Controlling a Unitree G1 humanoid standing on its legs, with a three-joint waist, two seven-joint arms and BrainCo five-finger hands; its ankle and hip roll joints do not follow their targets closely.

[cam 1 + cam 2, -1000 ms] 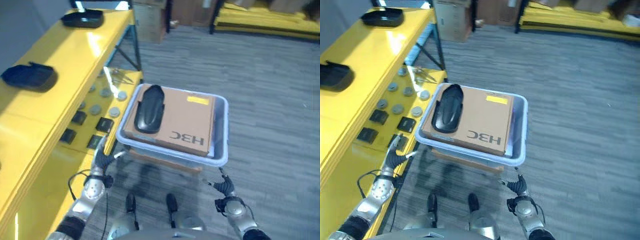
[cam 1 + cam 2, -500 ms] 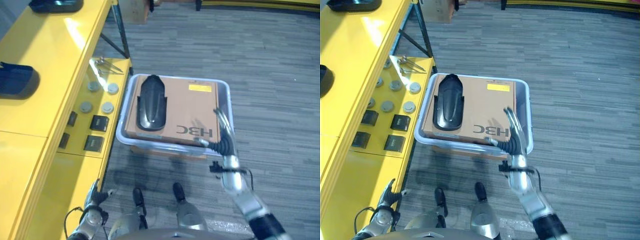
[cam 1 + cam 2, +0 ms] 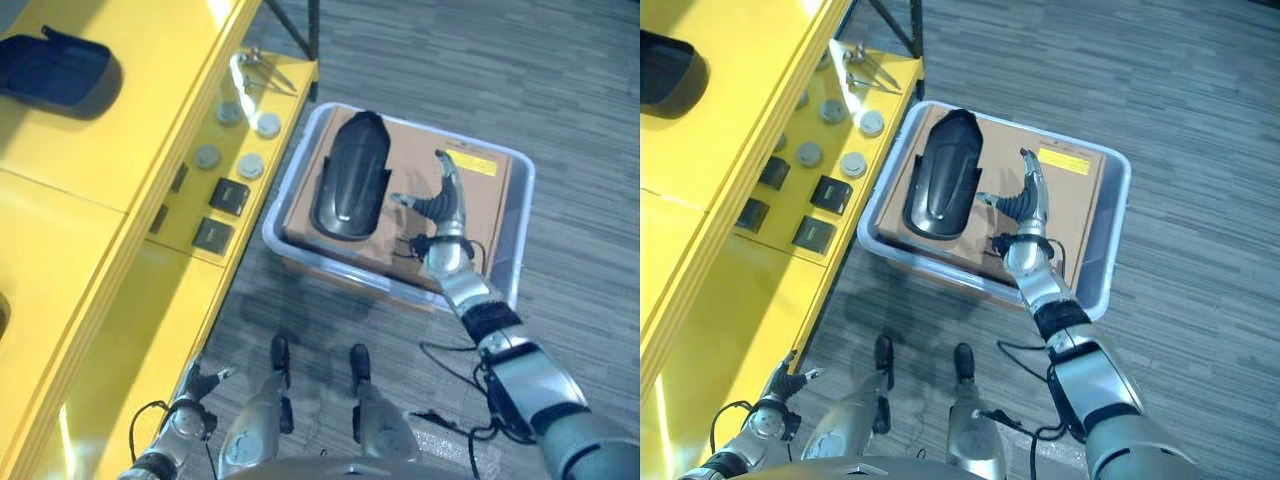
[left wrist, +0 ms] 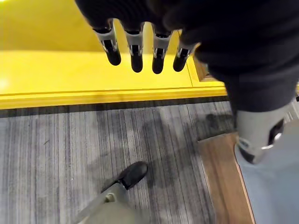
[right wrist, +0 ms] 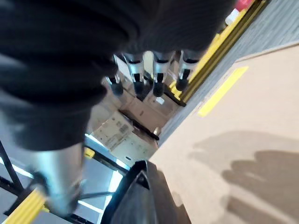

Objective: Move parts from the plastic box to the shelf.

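A black moulded part (image 3: 350, 186), long, arched and glossy like a small mudguard, is seen lying on a brown cardboard box (image 3: 470, 195) that sits inside the pale plastic box (image 3: 520, 235) on the floor, at the end of the cardboard nearest the yellow shelf (image 3: 90, 180). The right hand (image 3: 440, 205) is held above the cardboard just beside the part, fingers straight and spread with the thumb out toward it, nothing grasped and the part not touched. The left hand (image 4: 140, 44) hangs low by the foot of the shelf, fingers relaxed and empty. The part is judged to be light, stiff plastic with a smooth, curved shell, so a pinch on the domed top would probably slip; a hold across its narrow width, fingers over one long edge and the thumb under the other, looks safer, taken near the middle so it does not tip. Its hollow underside should give an edge to hook. Another dark part (image 3: 60, 70) already lies on the shelf's top level, and small grey discs (image 3: 240, 165) and dark blocks (image 3: 225, 215) lie on the lower level near the plastic box.
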